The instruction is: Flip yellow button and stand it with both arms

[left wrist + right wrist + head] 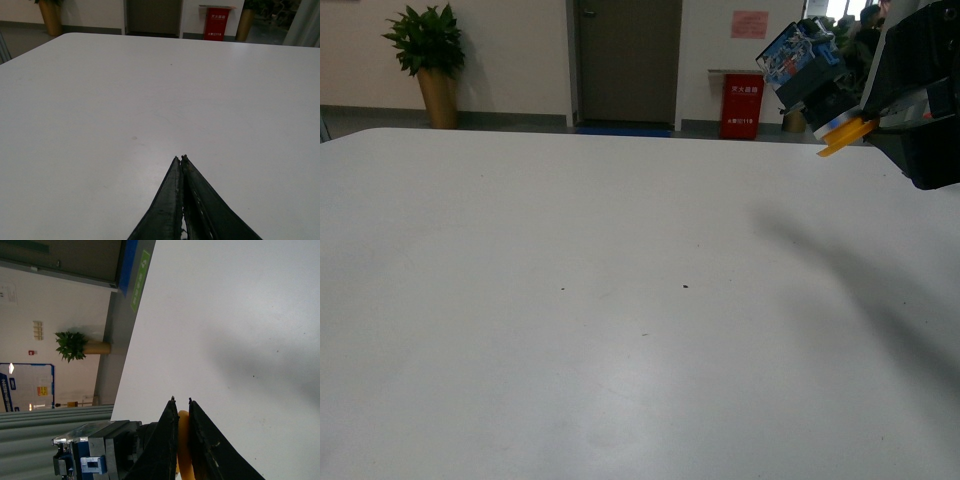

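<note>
High at the right of the front view, my right gripper (870,120) is shut on the yellow button (815,85), which hangs well above the table. Its yellow cap (845,135) is pinched between the fingers, and the black body and blue terminal block stick out up and to the left. In the right wrist view the cap (183,440) sits between the black fingers of that gripper (180,401), with the blue block (90,457) off to one side. My left gripper (180,159) is shut on nothing, low over the white table (150,90); the front view does not show it.
The white table (570,300) fills most of the front view, with a few tiny dark specks (685,288). Beyond its far edge stand a potted plant (428,60), a dark door (628,60) and a red box (742,103) against the wall.
</note>
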`<action>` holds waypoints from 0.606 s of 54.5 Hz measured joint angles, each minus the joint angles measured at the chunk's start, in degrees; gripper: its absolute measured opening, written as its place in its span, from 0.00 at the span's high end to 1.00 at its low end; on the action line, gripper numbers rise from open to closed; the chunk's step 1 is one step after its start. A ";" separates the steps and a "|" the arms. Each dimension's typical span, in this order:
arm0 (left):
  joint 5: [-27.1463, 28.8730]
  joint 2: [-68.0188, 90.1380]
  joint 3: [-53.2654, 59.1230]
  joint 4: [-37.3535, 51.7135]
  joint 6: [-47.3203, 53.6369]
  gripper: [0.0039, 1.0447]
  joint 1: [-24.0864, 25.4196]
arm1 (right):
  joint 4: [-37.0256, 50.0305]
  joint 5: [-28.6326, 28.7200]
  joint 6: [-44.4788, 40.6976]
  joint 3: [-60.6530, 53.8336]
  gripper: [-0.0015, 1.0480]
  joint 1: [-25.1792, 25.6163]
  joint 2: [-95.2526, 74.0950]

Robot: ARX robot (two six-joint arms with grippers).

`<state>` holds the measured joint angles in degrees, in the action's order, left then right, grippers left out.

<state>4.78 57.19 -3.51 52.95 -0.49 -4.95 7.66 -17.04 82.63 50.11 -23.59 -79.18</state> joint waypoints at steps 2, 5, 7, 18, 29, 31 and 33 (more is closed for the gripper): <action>-1.92 -1.53 0.31 -1.14 0.02 0.97 1.25 | -0.02 0.00 0.00 -0.04 0.96 0.00 0.11; -4.39 -4.85 1.09 -3.89 0.04 0.97 3.72 | -0.13 -0.02 -0.02 -0.26 0.96 0.00 0.48; -4.33 -6.78 1.46 -5.42 0.02 0.97 4.42 | -0.13 -0.02 -0.02 -0.42 0.96 0.00 0.70; -4.76 -15.08 1.95 -12.39 0.04 0.97 4.81 | -0.31 0.00 -0.04 -1.20 0.96 0.07 1.84; -4.74 -22.14 1.99 -18.62 0.04 0.97 4.81 | -0.68 0.00 -0.09 -1.86 0.96 0.39 2.97; -4.74 -23.69 1.99 -20.06 0.04 0.97 4.81 | -0.72 0.00 -0.09 -1.99 0.96 0.46 3.23; -4.74 -25.18 2.01 -21.44 0.04 0.97 4.81 | -0.79 0.00 -0.11 -2.21 0.96 0.57 3.50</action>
<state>0.03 32.01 -1.50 31.51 -0.45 -0.14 6.87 -17.04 82.52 47.90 -23.03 -75.68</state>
